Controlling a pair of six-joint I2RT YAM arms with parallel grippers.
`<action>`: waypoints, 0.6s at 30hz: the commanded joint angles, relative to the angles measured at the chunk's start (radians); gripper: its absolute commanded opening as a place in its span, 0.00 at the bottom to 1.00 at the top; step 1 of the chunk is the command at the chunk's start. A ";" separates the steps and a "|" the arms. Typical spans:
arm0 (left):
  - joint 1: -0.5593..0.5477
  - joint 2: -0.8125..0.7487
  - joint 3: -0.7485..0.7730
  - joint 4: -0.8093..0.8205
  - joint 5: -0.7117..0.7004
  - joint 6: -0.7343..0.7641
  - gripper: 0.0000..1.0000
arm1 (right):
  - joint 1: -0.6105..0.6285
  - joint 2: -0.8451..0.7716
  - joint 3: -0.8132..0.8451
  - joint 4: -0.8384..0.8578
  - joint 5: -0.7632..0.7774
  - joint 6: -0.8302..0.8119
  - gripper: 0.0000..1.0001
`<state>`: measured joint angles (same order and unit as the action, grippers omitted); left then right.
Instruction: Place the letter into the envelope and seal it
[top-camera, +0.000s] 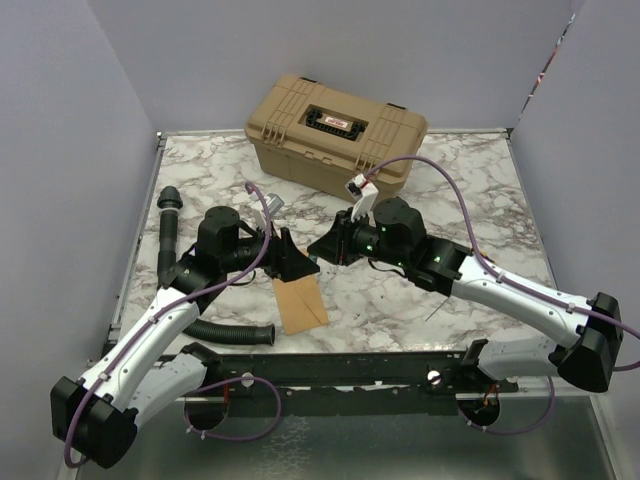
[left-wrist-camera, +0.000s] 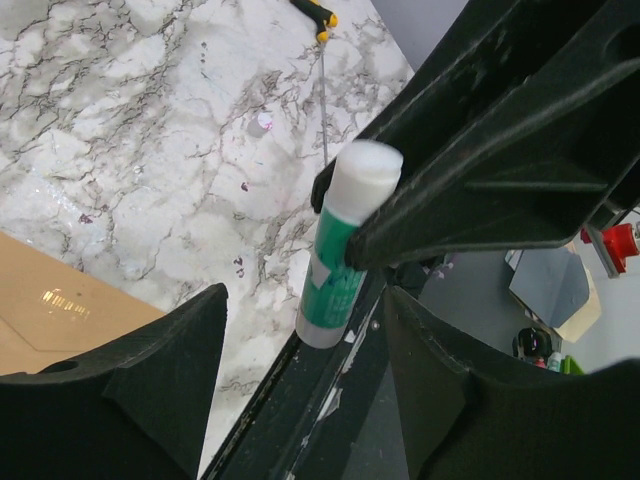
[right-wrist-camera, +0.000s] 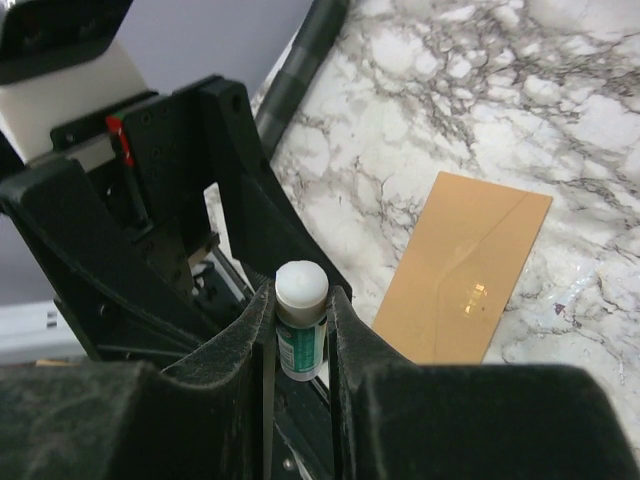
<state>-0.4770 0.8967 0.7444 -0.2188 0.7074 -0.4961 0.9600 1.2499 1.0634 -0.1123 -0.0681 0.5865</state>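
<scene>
Envelope (top-camera: 300, 301): one; glue stick (right-wrist-camera: 300, 322): one.

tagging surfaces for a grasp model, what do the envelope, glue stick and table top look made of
envelope: kraft-brown paper, mostly matte, judging by its thin flat shape and folded flap seams.
glue stick: likely a smooth plastic tube, white top, green printed label.
table top: smooth white surface with grey veins; real marble or a printed laminate, cannot tell.

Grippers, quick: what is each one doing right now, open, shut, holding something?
Left gripper: open, holding nothing.
Right gripper: closed on the glue stick.
</scene>
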 joint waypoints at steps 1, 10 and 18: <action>0.001 -0.019 0.029 0.023 0.023 0.006 0.62 | -0.004 -0.002 0.007 0.014 -0.133 -0.071 0.11; 0.002 -0.046 -0.022 0.116 0.036 -0.077 0.23 | -0.004 0.006 0.015 0.074 -0.208 -0.023 0.11; 0.002 -0.105 -0.079 0.252 -0.013 -0.161 0.00 | -0.004 -0.026 -0.016 0.074 -0.129 0.086 0.54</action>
<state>-0.4797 0.8242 0.6998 -0.0902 0.7513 -0.6029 0.9474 1.2533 1.0630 -0.0513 -0.2039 0.5926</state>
